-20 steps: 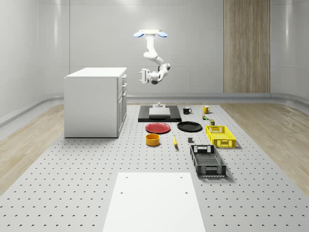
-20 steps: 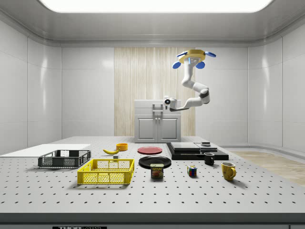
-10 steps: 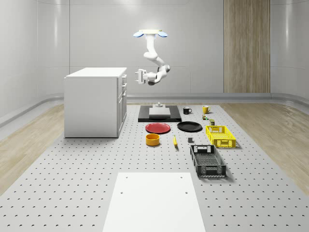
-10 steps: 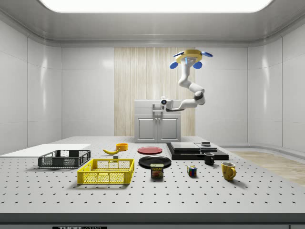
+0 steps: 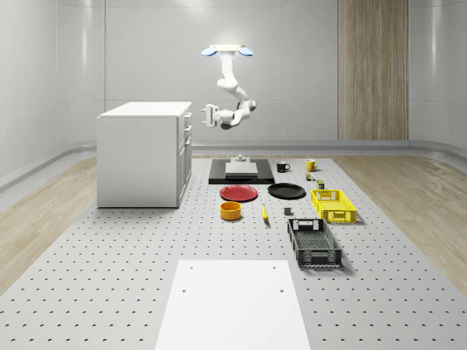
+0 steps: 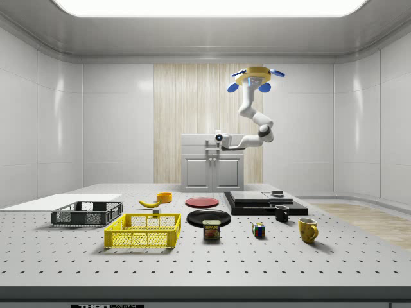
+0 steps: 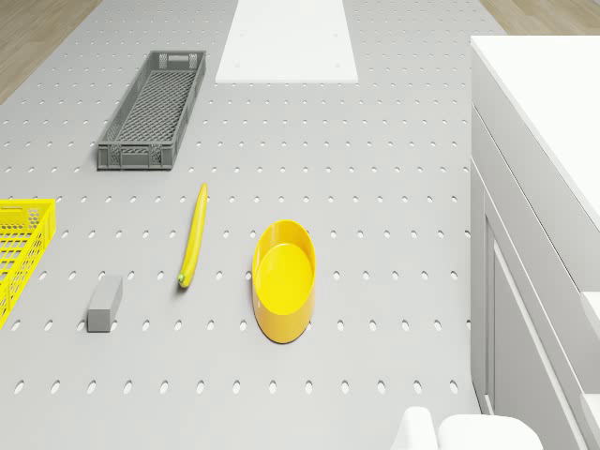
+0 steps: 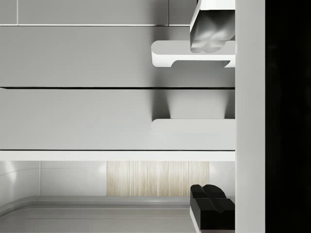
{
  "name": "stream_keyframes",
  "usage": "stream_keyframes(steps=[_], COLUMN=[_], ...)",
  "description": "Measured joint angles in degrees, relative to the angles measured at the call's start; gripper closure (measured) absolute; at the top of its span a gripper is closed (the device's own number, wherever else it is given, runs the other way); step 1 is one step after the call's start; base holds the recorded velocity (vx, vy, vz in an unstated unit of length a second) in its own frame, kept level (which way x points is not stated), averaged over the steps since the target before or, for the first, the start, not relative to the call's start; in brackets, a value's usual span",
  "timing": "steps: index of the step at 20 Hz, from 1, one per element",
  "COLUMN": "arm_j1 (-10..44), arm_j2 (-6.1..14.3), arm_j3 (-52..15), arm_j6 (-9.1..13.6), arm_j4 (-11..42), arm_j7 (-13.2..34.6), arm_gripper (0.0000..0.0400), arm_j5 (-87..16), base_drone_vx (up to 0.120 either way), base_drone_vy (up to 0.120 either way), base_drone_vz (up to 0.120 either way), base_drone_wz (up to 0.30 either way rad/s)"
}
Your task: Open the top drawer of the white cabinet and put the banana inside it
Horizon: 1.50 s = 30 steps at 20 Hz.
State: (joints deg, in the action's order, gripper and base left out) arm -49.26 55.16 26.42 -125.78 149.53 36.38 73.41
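drone [image 5: 228, 50] hovers beside white cabinet [image 5: 142, 153]; gripper [image 5: 207, 115] spread wide, level with top drawer handle [image 8: 192, 52] for pull; banana [image 7: 193, 234] on worktop [image 5: 109, 277].

We see a matt, smooth white cabinet [image 5: 144, 153] beside the claw [image 5: 206, 115], above the perforated, metal-looking grey bench [image 5: 109, 255].
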Motion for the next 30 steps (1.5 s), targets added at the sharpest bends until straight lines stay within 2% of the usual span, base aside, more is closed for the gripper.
stream_keyframes(steps=[8,19,26,30], arm_j1=[-0.9,0.6,1.9,2.8], arm_j2=[-4.1,-7.7,-12.3,-14.0], arm_j3=[-3.9,-7.6,-7.5,-7.7], arm_j6=[-2.0,-1.7,0.7,1.9], arm_j4=[-1.3,-2.7,-5.7,-6.7], arm_j7=[-2.9,-5.0,-6.7,-7.1], arm_gripper=[0.0,0.0,0.0,0.0], arm_j5=[6.0,10.9,12.4,13.0], base_drone_vx=[0.0,0.0,0.0,0.0], base_drone_vy=[0.0,0.0,0.0,0.0], base_drone_vz=[0.0,0.0,0.0,0.0], base_drone_wz=[0.0,0.0,0.0,0.0])
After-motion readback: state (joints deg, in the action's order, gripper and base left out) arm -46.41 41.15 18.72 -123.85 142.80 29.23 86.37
